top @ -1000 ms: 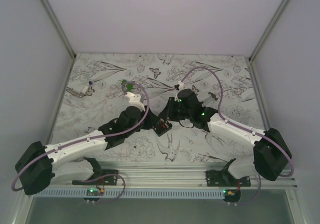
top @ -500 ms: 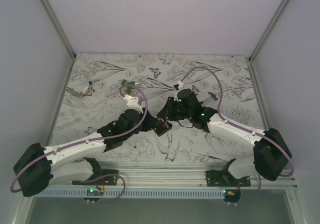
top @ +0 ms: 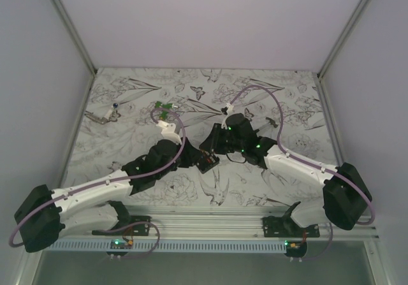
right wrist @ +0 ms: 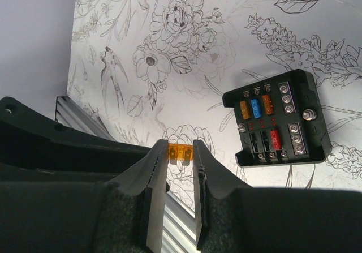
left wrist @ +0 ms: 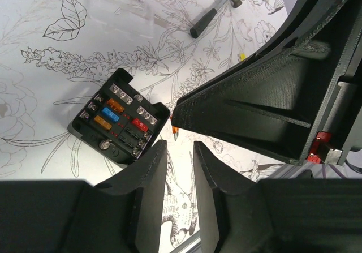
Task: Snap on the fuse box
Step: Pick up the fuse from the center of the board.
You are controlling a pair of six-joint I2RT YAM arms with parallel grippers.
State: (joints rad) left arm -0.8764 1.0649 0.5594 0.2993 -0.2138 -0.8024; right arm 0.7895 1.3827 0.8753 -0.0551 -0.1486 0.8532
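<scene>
The fuse box [top: 206, 162] is a small black square box lying open on the flowered table, with orange, blue and red fuses showing inside [left wrist: 119, 123] [right wrist: 277, 119]. My right gripper [right wrist: 181, 151] is shut on a small orange fuse [right wrist: 181, 152] and hangs just above and beside the box [top: 215, 146]. In the left wrist view the fuse's tip [left wrist: 175, 131] peeks out under the right gripper. My left gripper [left wrist: 180, 145] is open with nothing between its fingers, close to the box's near edge [top: 191, 159].
A small hammer-like tool [left wrist: 212, 15] lies farther off on the table. A green plastic piece [top: 162, 106] and a metal object [top: 102, 115] lie at the back left. The aluminium rail [top: 210, 218] runs along the near edge.
The left arm has shifted slightly, its elbow dropping toward the lower left, and its jaws have widened a little. The right arm with the fuse has hardly moved.
</scene>
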